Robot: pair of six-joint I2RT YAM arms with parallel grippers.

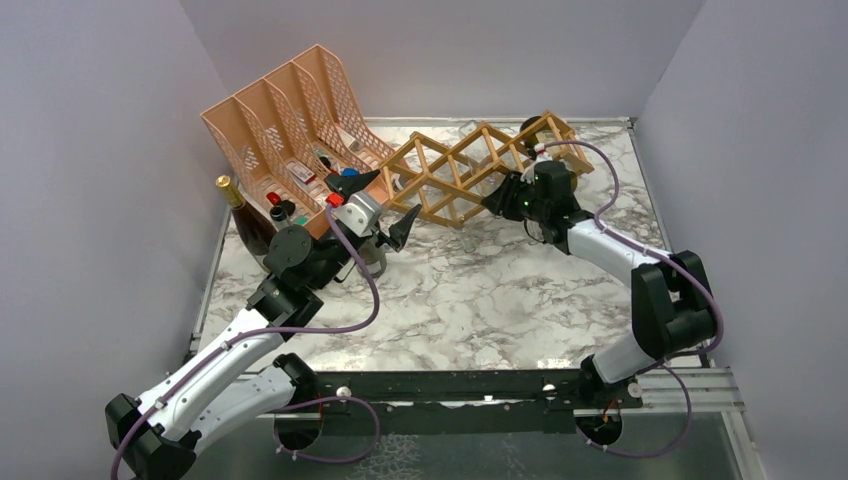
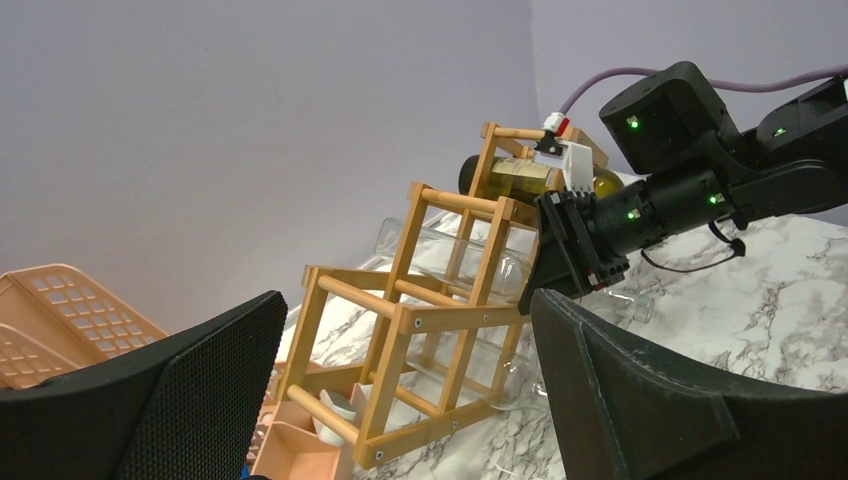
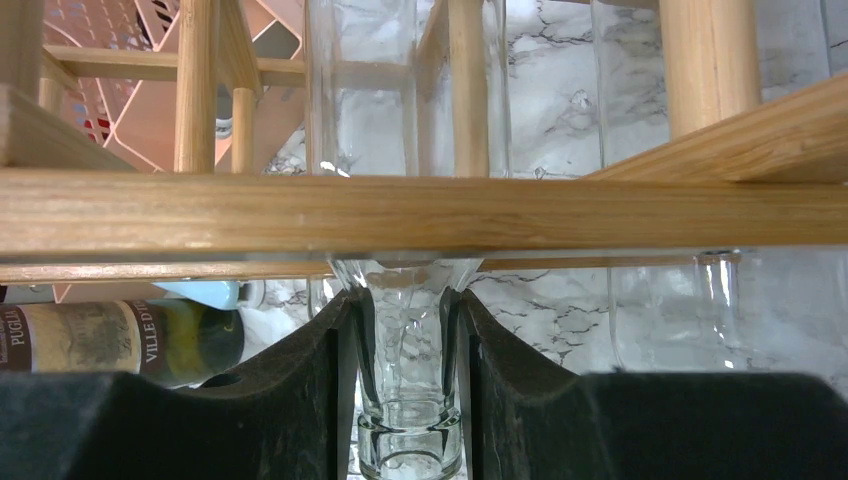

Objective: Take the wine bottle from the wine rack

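right gripper (image 3: 405, 390) clamped on clear glass wine bottle (image 3: 405, 340) neck | still in tan wooden lattice rack (image 1: 470, 170) (1 o'clock) | pull-out left | left gripper (image 2: 400, 400) spread, idle

Clear bottle (image 3: 408, 330) body hidden behind wine rack (image 3: 420, 212) slat; label text cut off left.

Evenly and brightly lit from above throughout, soft and diffuse, with no hard glare. Only faint, short shadows under the arms and beneath the wine rack (image 1: 480, 165) at the centre of the overhead view. Sharp across that view, with slight bending of straight lines toward the corners. In the left wrist view, dark and blurred at the bottom, crisp farther back. In the right wrist view, soft focus on the nearest slat; pale highlights on the clear glass bottle (image 3: 408, 340) at lower centre.
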